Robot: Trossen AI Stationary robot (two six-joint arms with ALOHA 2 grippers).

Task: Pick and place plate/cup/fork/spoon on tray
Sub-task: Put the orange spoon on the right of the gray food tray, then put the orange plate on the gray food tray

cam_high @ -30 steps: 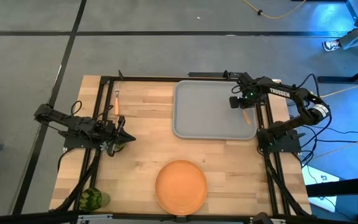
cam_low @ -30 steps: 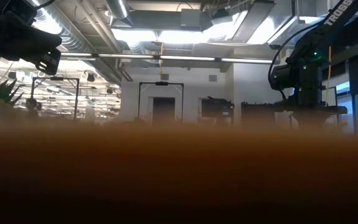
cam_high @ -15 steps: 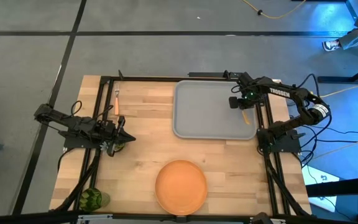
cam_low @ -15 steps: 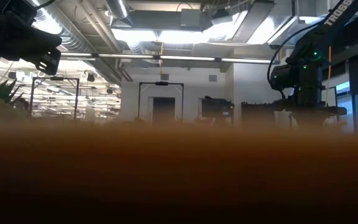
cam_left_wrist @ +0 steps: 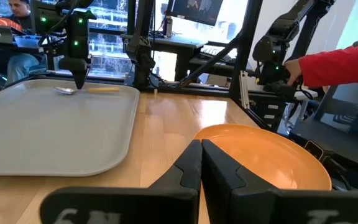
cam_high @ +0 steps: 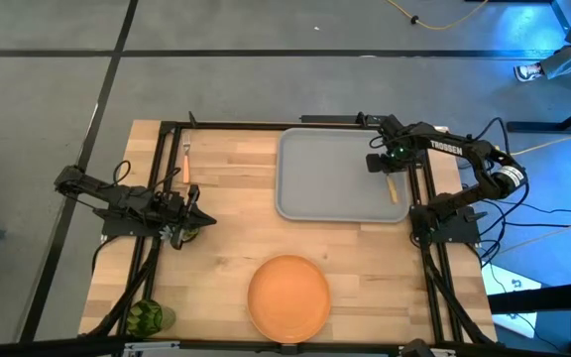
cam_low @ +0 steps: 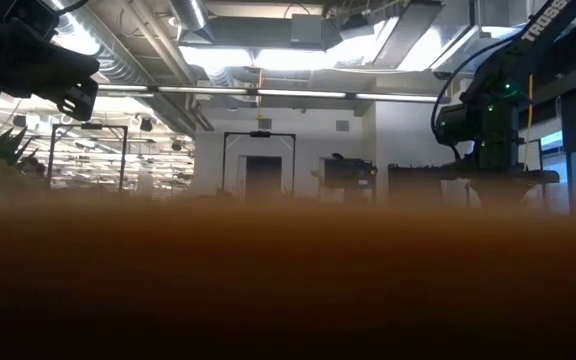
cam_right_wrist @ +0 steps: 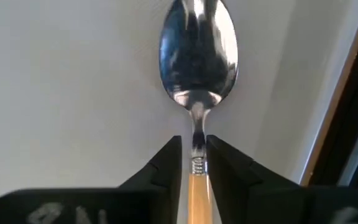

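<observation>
One item sits on the large light-grey rectangular tray (cam_high: 340, 176): the orange-handled silver-bowled spoon (cam_right_wrist: 197, 74), by its right rim, right hand (cam_right_wrist: 194, 152) part open around its neck, about to grip it for pickup. Left hand (cam_left_wrist: 202, 163) closed, empty.

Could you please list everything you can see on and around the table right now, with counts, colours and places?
tray: 1, light grey, far middle-right of the table
spoon: 1, orange handle, silver bowl, lying on the tray by its right rim
plate: 1, orange, near edge of the table, centre
fork: 1, orange handle, far left of the table
cup: 1, green, mostly hidden beneath the left gripper
potted plant: 1, green, near-left corner
person's sleeve: 1, red, beyond the table
left gripper: 1, dark, left side, fingers shut
right gripper: 1, dark, over the tray's right side, fingers around the spoon's neck
</observation>
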